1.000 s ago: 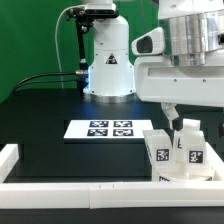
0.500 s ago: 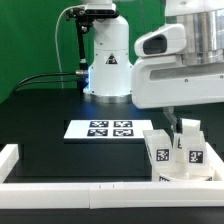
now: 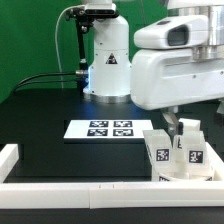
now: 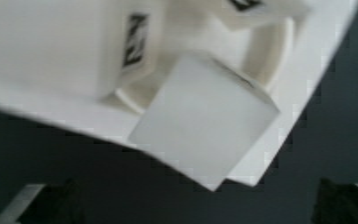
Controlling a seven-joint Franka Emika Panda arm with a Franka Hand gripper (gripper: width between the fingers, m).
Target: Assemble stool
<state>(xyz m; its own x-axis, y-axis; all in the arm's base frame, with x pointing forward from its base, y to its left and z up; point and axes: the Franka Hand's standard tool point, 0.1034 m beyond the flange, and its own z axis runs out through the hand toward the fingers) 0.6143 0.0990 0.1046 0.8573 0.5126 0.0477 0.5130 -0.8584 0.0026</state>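
Several chunky white stool pieces (image 3: 178, 152) with black-and-white tags stand clustered against the front rail at the exterior view's right. I cannot tell legs from seat there. My gripper (image 3: 172, 124) hangs just above the back of this cluster, under the arm's big white body. In the wrist view the white pieces (image 4: 176, 90) fill most of the picture, one with a rounded edge (image 4: 274, 45). My gripper (image 4: 190, 212) is open. Its dark fingertips (image 4: 23, 204) sit far apart with only dark table between them, a short way off the nearest piece's corner.
The marker board (image 3: 100, 128) lies flat on the black table, to the exterior view's left of the pieces. A long white rail (image 3: 70, 188) runs along the front edge and up the left side (image 3: 9, 155). The robot's base (image 3: 108, 60) stands at the back.
The arm's white body has turned. The fingers have risen slightly over the cluster. The stool pieces have not moved.
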